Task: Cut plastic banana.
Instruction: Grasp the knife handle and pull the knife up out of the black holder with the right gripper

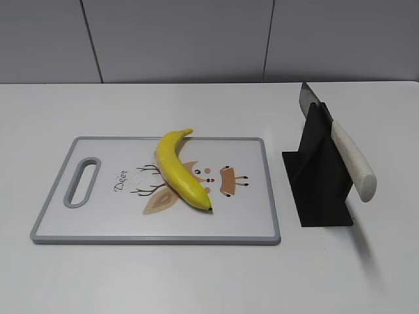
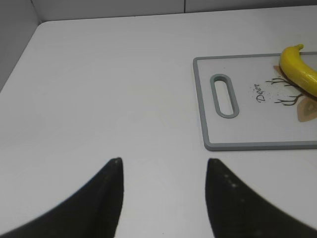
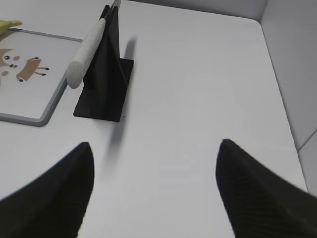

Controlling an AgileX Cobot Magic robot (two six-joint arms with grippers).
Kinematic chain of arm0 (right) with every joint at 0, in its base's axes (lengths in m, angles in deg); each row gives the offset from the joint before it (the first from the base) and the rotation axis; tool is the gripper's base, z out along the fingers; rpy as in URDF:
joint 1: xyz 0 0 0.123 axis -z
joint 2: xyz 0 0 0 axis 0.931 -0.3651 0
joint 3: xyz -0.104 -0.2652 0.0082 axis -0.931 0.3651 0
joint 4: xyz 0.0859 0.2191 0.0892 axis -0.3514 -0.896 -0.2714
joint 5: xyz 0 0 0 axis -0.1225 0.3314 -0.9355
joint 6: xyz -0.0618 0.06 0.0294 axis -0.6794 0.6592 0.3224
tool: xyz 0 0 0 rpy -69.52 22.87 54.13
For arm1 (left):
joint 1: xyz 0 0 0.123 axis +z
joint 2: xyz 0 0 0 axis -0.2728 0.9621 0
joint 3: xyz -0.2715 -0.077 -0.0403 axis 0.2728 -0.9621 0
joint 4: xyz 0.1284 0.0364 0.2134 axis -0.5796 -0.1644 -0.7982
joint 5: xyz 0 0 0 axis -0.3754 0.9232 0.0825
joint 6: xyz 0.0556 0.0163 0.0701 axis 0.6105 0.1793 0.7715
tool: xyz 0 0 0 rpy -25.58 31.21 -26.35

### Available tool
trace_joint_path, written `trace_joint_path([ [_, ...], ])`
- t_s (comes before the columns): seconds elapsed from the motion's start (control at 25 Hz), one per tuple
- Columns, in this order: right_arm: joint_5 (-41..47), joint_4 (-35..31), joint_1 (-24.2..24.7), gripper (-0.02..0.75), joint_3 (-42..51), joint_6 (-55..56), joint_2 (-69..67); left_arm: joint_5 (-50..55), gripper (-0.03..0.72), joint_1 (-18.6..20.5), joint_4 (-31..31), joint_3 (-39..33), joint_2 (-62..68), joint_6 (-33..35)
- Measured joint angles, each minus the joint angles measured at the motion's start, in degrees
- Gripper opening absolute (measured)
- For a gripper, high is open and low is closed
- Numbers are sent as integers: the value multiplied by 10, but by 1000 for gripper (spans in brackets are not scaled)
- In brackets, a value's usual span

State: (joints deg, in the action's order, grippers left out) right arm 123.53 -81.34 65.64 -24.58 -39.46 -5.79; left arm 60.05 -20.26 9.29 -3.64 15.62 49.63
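The yellow plastic banana (image 1: 179,170) lies whole across the middle of the white cutting board (image 1: 255,216), stem toward the back; it also shows in the left wrist view (image 2: 298,69). A knife with a white handle (image 1: 352,160) rests in a black stand (image 1: 317,176) right of the board, also in the right wrist view (image 3: 87,47). My left gripper (image 2: 163,161) is open and empty over bare table left of the board (image 2: 203,109). My right gripper (image 3: 154,145) is open and empty, right of and nearer than the stand (image 3: 106,84). Neither gripper shows in the exterior view.
The board has a grey rim, a slot handle (image 1: 82,182) at its left end and a deer drawing. A grey wall stands behind the white table. In the right wrist view a wall closes the table's right side (image 3: 292,59).
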Motion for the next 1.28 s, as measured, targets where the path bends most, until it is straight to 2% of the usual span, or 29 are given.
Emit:
trace_joint_path([
  [1.28, 0, -1, 0, 594, 0, 0, 0, -1, 521, 0, 0, 0, 0, 0],
])
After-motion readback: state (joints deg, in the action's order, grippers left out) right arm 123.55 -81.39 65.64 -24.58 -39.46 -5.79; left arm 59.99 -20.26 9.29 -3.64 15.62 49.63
